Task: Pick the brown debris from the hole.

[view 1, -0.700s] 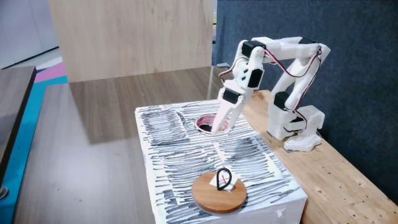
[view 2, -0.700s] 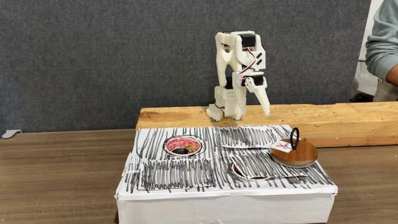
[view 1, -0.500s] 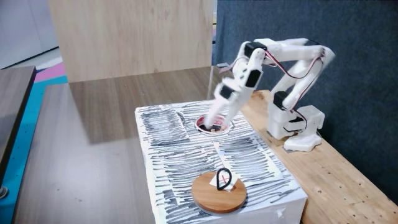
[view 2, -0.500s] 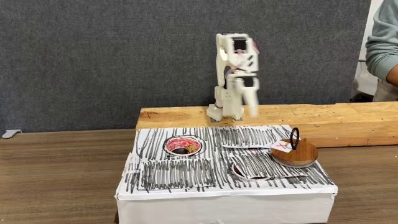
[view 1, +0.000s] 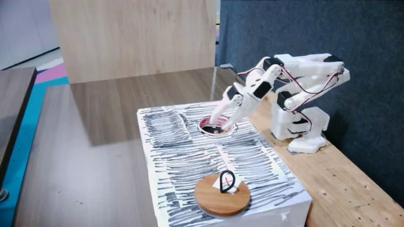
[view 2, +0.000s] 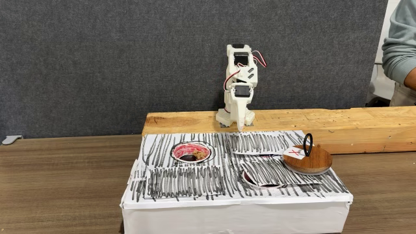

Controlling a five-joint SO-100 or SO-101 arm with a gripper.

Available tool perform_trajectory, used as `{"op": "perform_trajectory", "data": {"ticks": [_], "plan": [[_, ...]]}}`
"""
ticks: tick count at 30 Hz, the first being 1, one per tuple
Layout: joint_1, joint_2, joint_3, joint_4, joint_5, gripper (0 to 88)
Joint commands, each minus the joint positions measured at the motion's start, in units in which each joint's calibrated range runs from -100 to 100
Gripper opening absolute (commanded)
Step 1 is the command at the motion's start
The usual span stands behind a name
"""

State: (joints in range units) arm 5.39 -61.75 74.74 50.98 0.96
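The hole (view 2: pixel 192 152) is a round opening with a pinkish-red rim in the white, black-scribbled box top (view 2: pixel 195 182). A dark brown debris lump (view 2: pixel 188 157) lies inside it. In a fixed view from the side, the hole (view 1: pixel 214 126) shows near the box's far end, and my gripper (view 1: pixel 219 117) slants down just over its rim. In a fixed view from the front, the gripper (view 2: pixel 241 127) hangs at the box's back edge, to the right of the hole. Its fingers are part shut with a small gap between them.
A round wooden disc (view 1: pixel 221 193) with a black ring and a red mark lies on the box's other end (view 2: pixel 307 160). The arm's base stands on a wooden plank (view 2: pixel 338 121) behind the box. A person's arm (view 2: pixel 400 45) shows at the far right.
The arm has folded back and come lower. In the front view the gripper swung left and dropped from above the plank to the box's back edge, closer to the hole.
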Motion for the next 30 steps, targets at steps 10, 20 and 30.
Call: {"op": "perform_trajectory", "data": {"ticks": [10,20,30], "plan": [[7.8,5.5,-22.1,1.4,-2.5,15.2],[24.5,49.4,-49.5,15.2,-12.2,15.2],[25.4,60.5,-52.1,26.0,-12.1,15.4]]}}
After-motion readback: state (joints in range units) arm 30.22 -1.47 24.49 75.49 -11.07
